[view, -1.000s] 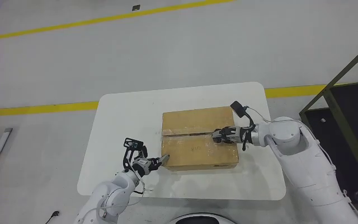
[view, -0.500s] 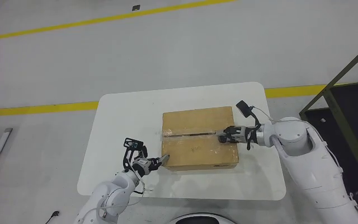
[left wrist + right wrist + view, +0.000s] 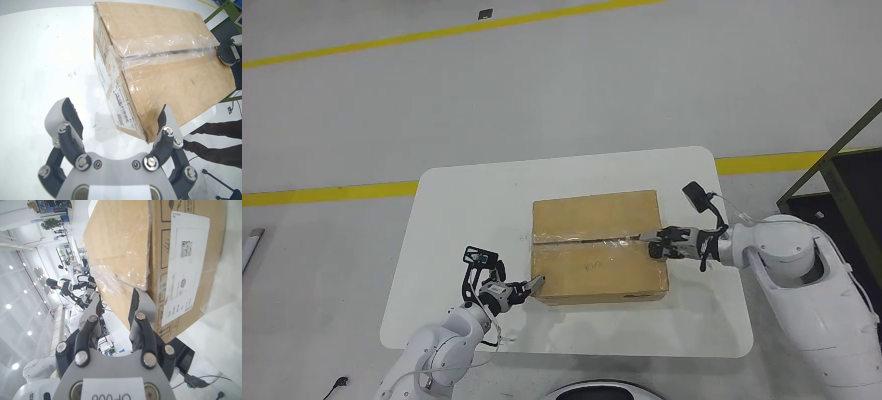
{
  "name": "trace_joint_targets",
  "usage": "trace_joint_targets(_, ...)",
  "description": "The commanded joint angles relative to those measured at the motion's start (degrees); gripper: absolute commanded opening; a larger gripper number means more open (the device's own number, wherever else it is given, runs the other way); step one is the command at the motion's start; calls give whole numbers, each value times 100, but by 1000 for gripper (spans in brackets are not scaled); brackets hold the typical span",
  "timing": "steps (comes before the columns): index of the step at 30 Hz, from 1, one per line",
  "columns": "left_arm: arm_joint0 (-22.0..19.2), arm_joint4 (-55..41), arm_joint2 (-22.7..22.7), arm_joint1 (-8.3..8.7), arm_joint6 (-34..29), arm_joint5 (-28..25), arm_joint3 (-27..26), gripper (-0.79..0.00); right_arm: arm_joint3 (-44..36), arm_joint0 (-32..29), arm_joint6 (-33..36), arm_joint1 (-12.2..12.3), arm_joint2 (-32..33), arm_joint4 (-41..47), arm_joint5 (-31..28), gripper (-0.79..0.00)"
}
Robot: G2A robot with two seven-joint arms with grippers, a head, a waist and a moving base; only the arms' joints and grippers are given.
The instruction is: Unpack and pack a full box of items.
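Pale grey floor (image 3: pixel 572 100), yellow floor lines (image 3: pixel 442 33), white rounded table (image 3: pixel 462 240), green metal frame (image 3: pixel 832 151)

We are looking down from high above at the whole table (image 3: pixel 462 220). From each wrist we are looking close up at the same box (image 3: pixel 170 75), from its two opposite ends.

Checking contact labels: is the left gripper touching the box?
Cannot tell. In the left wrist view, one of the left gripper's fingers overlaps the box corner; neither gap nor contact shows plainly.
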Motion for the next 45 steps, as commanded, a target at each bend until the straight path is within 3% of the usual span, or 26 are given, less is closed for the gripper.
trace_joint_targets(1, 0, 0, 0, 0, 0, 0, 0, 0, -15, -18, 12, 11, 18, 0, 4, -403)
trace_joint_targets(5, 0, 0, 0, 0, 0, 0, 0, 0, -86, -102, 26, 59, 209, 32, 35, -363)
trace_joint_targets(9, 0, 0, 0, 0, 0, 0, 0, 0, -333, -257, -42, 131, 575, 8, -47, -376)
trace_joint_targets(13, 0, 0, 0, 0, 0, 0, 0, 0, -686, -385, 12, 177, 791, 72, -404, -376)
trace_joint_targets(16, 0, 0, 0, 0, 0, 0, 0, 0, -924, -340, 139, 184, 582, -85, -673, -354)
trace_joint_targets(19, 0, 0, 0, 0, 0, 0, 0, 0, -982, -197, 125, 154, 387, 99, -790, -462)
trace_joint_targets(21, 0, 0, 0, 0, 0, 0, 0, 0, -1006, -85, 50, 134, 235, 126, -888, -665)
trace_joint_targets(24, 0, 0, 0, 0, 0, 0, 0, 0, -995, 25, -9, 109, 52, 170, -1039, -785)
trace_joint_targets(29, 0, 0, 0, 0, 0, 0, 0, 0, -940, 278, -200, 28, -340, 446, -1332, -785)
trace_joint_targets(34, 0, 0, 0, 0, 0, 0, 0, 0, -633, 674, -389, -108, -1129, 177, -1615, -785)
trace_joint_targets(41, 0, 0, 0, 0, 0, 0, 0, 0, 28, 1270, -378, -296, -2060, -475, -1524, -785)
trace_joint_targets(45, 0, 0, 0, 0, 0, 0, 0, 0, 268, 1428, -310, -335, -2156, -511, -1412, -785)
